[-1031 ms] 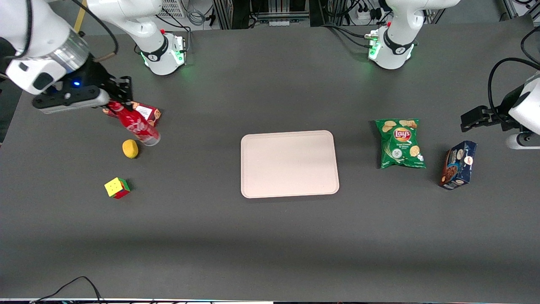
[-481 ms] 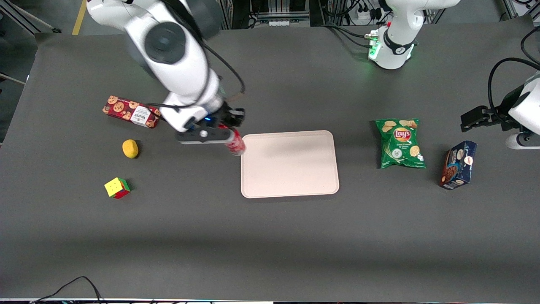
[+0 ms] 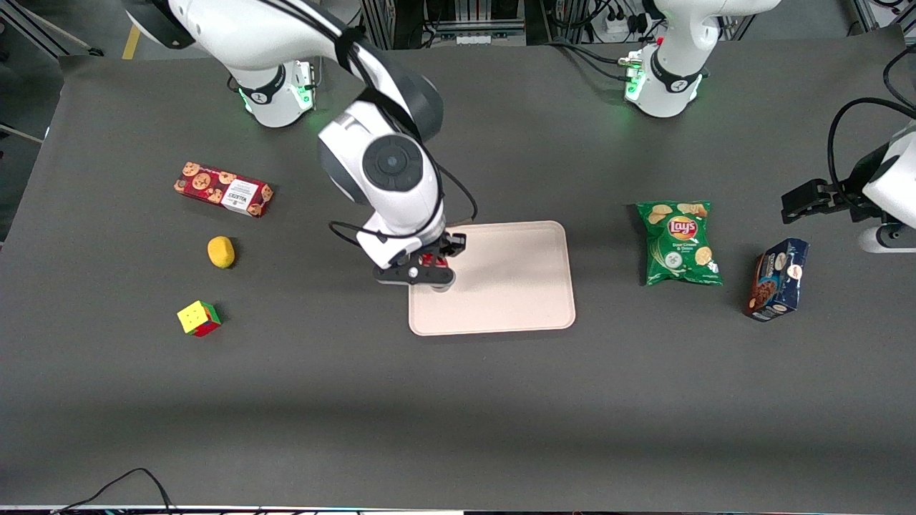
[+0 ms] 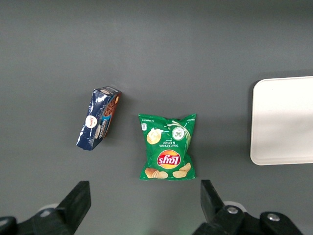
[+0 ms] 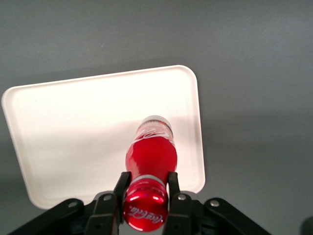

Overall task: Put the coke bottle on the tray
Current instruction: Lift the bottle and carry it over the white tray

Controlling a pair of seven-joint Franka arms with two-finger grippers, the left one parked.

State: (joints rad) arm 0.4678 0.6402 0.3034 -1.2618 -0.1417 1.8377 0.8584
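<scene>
Moved: gripper (image 3: 431,263) with coke bottle (image 3: 434,266), carried from just off the tray's working-arm edge half a second back to above the tray (image 3: 515,286), near that same edge.
Cookie box (image 3: 223,189): flat, red, on the surface (image 3: 458,400) toward the working arm's end, farther from the front camera than the lemon.
Lemon (image 3: 220,252): yellow, between cookie box and cube.
Cube (image 3: 198,317): coloured puzzle cube, nearest the camera of the three.
Hidden: in the front view, bottle almost wholly covered by wrist and camera mount; only a sliver of red and a pale base showing. Contact between base and tray: cannot tell.
Fingers (image 5: 121,187): clamped on the bottle's neck just under the red cap, one on each side.
Coke bottle (image 5: 150,155): in the wrist view hanging cap-up, clear base over the pale tray (image 5: 73,127).
Chips bag (image 3: 678,242): green, flat on the surface toward the parked arm's end, well apart from the tray.
Blue box (image 3: 777,279): dark blue snack carton, just past the chips bag.
</scene>
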